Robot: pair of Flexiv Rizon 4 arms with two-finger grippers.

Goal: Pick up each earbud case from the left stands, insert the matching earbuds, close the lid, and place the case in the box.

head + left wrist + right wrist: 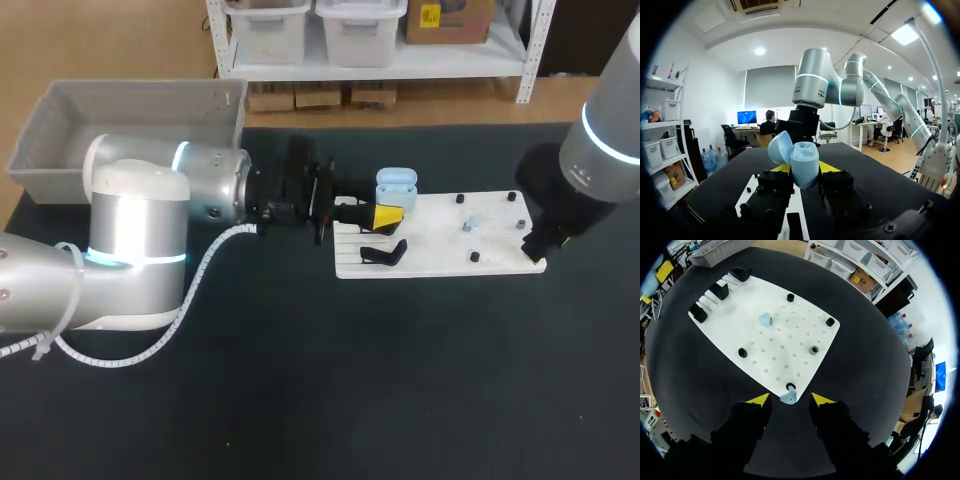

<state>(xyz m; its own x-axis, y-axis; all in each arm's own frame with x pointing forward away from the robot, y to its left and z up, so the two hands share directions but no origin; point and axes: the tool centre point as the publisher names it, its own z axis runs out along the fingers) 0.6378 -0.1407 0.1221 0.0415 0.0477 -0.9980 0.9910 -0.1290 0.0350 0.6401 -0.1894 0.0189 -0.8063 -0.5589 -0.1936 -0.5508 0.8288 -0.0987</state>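
The left gripper (805, 169) pinches the open-lidded blue earbud case (805, 159) at the white board's (440, 252) left end, the spread right gripper (790, 399) straddling one earbud (788, 397); insertion, lid-closing and boxing in the grey box (130, 100) remain.

1. In the head view, the right gripper (790, 400), at the board's (440, 258) right end, is visible below its arm.
2. At the board's left end, the case (804, 155) covers only part of the left gripper's (804, 170) tips.
3. A blue piece (765, 319) on the board is too small to identify.
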